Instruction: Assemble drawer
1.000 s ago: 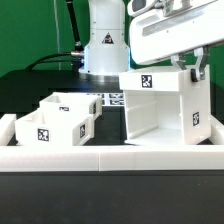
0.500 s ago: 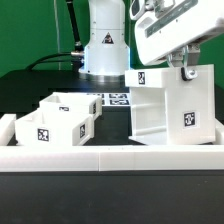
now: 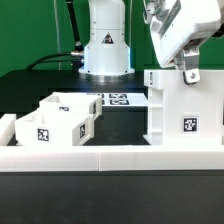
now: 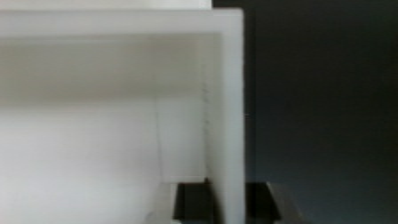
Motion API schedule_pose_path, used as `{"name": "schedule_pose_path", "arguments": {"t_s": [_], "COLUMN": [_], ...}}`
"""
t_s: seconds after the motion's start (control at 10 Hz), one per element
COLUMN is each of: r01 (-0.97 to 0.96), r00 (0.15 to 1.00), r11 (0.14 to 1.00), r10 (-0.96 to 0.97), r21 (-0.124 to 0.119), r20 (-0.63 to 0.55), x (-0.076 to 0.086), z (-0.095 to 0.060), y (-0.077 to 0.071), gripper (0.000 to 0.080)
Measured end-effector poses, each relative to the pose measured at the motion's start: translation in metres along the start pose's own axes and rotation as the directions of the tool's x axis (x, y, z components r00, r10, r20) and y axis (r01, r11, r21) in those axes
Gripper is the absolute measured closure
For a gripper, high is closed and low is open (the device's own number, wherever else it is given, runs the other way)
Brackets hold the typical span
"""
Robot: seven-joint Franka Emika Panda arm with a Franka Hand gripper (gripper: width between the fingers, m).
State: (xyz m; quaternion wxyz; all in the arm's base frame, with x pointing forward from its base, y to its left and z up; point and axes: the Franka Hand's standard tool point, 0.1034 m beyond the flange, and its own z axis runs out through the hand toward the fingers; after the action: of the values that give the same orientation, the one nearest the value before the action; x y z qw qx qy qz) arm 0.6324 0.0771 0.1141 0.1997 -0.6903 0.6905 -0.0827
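The tall white box casing (image 3: 180,105) stands upright at the exterior view's right, markers on its faces. My gripper (image 3: 189,72) comes down from above and is shut on the casing's top wall. In the wrist view the casing (image 4: 107,110) fills most of the picture, and its thin wall (image 4: 224,110) runs between my two dark fingers (image 4: 191,200). Two small open-top trays (image 3: 57,122) sit side by side at the exterior view's left, each with a marker on its front.
A low white wall (image 3: 100,156) borders the black table along the front. The marker board (image 3: 117,99) lies flat behind the trays. The robot's white base (image 3: 105,45) stands at the back centre.
The casing, held in my gripper, has turned and shifted toward the exterior view's right. The trays have not moved.
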Motion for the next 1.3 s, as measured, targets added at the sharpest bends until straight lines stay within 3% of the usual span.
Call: {"name": "schedule_pose_path", "arguments": {"t_s": [0.2,0.5,0.6,0.7,0.8,0.9,1.0,1.1,1.3], "r01": [-0.001,0.005,0.008,0.009,0.011,0.014,0.074,0.194,0.383], "r00": [1.0,1.0,1.0,1.0,1.0,1.0,0.997,0.981,0.923], "r11": [1.0,0.999,0.999,0.999,0.999,0.999,0.997,0.981,0.924], "r10": [0.001,-0.004,-0.007,-0.008,-0.01,-0.013,-0.073,-0.193,-0.382], "r21": [-0.027,-0.034,-0.033,-0.034,-0.034,-0.034,-0.029,-0.017,-0.004], "r20": [0.022,0.029,0.029,0.028,0.029,0.029,0.037,0.037,0.035], "x": [-0.004,-0.007,-0.007,-0.007,-0.007,-0.007,-0.009,-0.006,0.0], "z": [0.004,0.005,0.005,0.005,0.005,0.005,-0.001,-0.009,-0.023], "y": [-0.001,-0.001,-0.001,-0.001,-0.001,-0.001,-0.004,-0.006,-0.004], "gripper": [0.0742,0.0741,0.0649,0.0649,0.0463,0.0463,0.0265,0.0182,0.0156]}}
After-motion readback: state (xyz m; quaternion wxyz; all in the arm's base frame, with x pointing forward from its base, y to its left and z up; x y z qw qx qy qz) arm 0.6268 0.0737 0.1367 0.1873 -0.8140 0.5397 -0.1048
